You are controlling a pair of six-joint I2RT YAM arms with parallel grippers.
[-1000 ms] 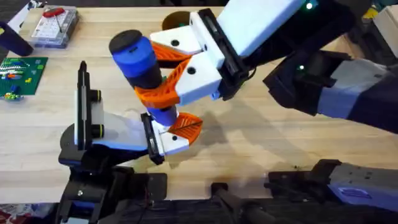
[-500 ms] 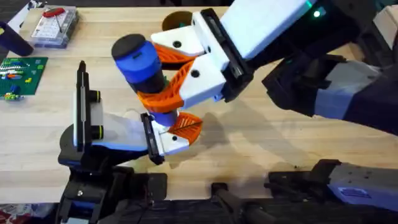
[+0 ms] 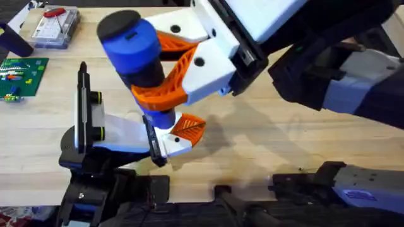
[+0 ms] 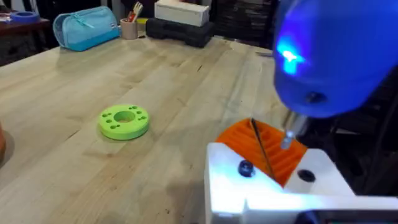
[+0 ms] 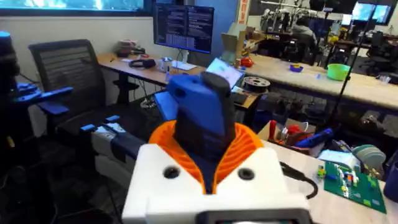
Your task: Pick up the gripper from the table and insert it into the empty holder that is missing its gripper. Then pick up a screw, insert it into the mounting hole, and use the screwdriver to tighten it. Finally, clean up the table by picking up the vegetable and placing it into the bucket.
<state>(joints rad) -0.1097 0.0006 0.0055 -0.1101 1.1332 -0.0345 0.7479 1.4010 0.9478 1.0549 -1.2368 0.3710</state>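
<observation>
Your bench (image 3: 303,145) is pale planked wood, matte, grain running across. Right tool (image 3: 165,66): boxy white body with orange ribbed pads, clamped around the screwdriver (image 3: 134,53). That screwdriver is a thick smooth blue cylinder with a black end cap, tilted and raised close under the overhead camera; its lower end sits just above the left tool (image 3: 183,131). In the left wrist view a thin metal bit (image 4: 288,138) pokes from the blue body just over the orange ribbed pad (image 4: 264,149), and a blue light glows on the housing. Left tool: same white and orange build, low over the bench; you can't tell from these views if its fingers are apart or together. Lime-green disc (image 4: 124,121), flat, round and holed, lies alone on the bench.
</observation>
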